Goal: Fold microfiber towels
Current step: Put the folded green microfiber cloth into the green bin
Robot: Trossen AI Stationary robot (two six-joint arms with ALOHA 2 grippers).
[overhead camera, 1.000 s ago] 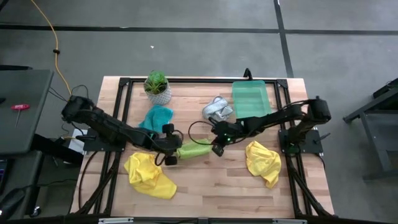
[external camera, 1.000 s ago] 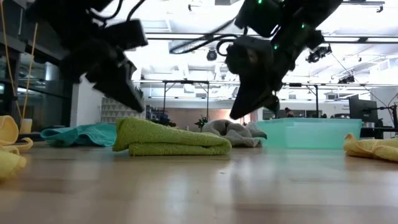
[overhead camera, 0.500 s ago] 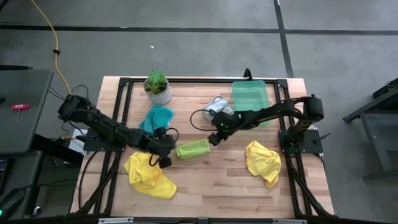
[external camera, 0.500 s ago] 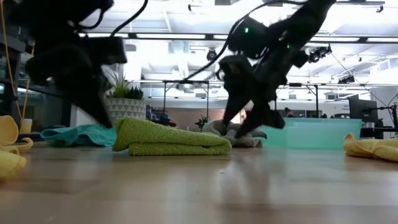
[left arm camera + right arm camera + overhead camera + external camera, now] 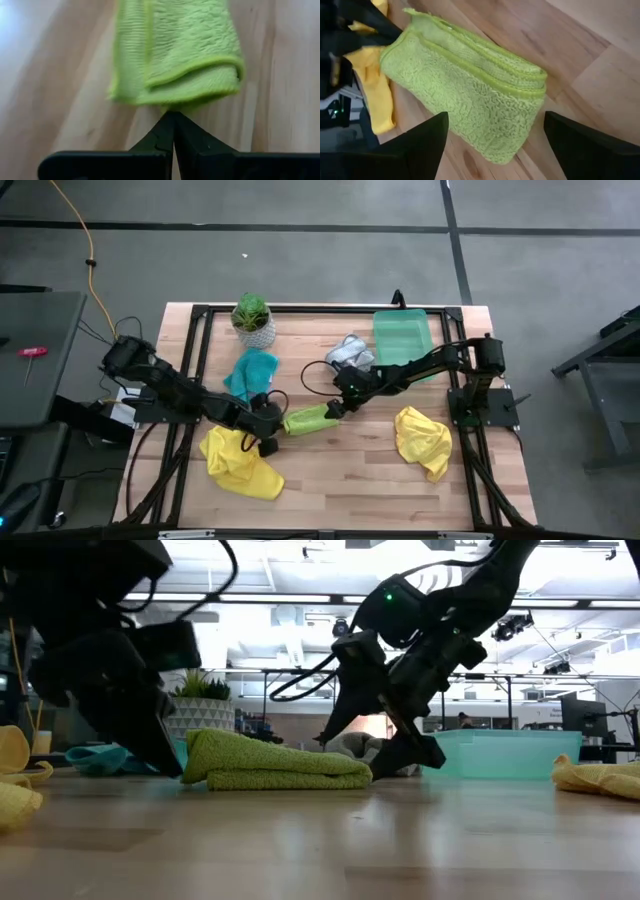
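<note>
Folded towel mid-table – left tool left, right tool right.

A wooden table with a black frame stands on a grey floor. Toward twelve o'clock on the tabletop, left of centre, is a small green plant in a white pot. At about one o'clock lies a translucent green tray, seen in the low view as a pale teal tub. Off the table toward ten o'clock, a yellow cable runs across the floor. At nine o'clock is a dark side bench bearing a small red tool.
</note>
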